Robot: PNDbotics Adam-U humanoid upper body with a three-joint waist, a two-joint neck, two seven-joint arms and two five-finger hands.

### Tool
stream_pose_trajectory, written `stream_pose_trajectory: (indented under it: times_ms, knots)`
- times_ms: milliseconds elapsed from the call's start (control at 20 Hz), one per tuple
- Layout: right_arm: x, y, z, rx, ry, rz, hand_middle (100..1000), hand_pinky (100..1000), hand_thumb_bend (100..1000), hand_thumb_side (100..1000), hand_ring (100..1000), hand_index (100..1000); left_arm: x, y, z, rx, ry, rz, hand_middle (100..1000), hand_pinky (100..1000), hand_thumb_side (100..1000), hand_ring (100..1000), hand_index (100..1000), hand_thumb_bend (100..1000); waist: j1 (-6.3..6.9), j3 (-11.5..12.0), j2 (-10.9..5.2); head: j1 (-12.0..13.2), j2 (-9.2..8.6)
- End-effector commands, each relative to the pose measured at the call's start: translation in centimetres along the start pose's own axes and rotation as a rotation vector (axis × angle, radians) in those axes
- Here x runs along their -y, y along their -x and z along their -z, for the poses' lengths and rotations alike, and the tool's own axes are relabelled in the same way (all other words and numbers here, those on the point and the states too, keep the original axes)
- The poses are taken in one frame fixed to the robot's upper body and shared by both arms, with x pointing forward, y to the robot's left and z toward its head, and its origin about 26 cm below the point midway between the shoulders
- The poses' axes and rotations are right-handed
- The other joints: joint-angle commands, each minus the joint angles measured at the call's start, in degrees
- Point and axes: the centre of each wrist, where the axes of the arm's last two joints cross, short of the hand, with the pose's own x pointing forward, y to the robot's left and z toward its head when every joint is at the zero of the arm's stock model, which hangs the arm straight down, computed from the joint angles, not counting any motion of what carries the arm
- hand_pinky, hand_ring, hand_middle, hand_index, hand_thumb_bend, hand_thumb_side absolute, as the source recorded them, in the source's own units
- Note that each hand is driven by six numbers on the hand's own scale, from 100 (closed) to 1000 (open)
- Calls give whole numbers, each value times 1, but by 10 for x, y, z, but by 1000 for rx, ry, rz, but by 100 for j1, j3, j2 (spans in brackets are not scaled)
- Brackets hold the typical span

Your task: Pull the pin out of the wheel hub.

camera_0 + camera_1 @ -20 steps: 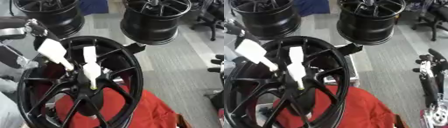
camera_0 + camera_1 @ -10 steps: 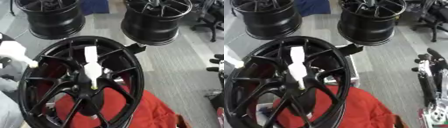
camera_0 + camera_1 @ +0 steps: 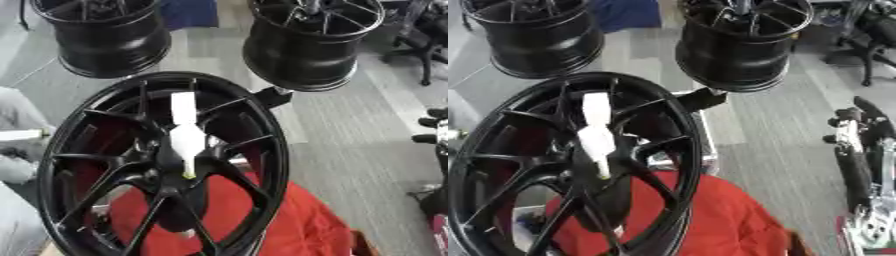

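Left eye view shows a large black wheel hub (image 3: 166, 165) standing tilted in the foreground, its spokes running in to a centre boss. A white pin (image 3: 185, 137) sits in that centre, its flat upper end rising above the boss and its lower tip showing a yellowish spot; it is still seated in the wheel hub and nothing grips it. Behind and under the lower spokes lies a red cloth (image 3: 262, 220), which spreads out to the right of the rim. Two more black rims stand on the grey floor beyond: one at upper left (image 3: 105, 35) and one at upper right (image 3: 311, 40), both with their open barrels showing only spokes inside. The right hand (image 3: 859, 150) shows at the right edge of the right eye view, black with silver parts, well apart from the wheel hub; its fingers look fairly straight and hold nothing. At the left edge a white, blurred shape (image 3: 22, 135) shows beside the rim; whether it is the left hand cannot be told.
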Motion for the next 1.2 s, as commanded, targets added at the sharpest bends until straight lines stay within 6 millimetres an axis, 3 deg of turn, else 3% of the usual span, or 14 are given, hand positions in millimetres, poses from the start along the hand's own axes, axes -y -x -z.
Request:
stream_pose_trajectory:
  times_ms: [50,750,1200]
  knots:
    - [2,-6,3,27,8,0,644,522,100,604,672,839,-11,6,-7,-33,-62,4,871,571,823,636,909,100,20,14,-42,-17,-14]
    - [2,-6,3,28,8,1,644,522,100,608,672,838,2,13,-9,-48,-76,-45,840,567,789,624,895,100,17,14,-57,-25,-14]
    - [1,-6,3,25,9,4,644,522,100,608,673,838,7,7,-9,19,-122,-121,808,554,783,602,878,100,10,42,-58,-42,-14]
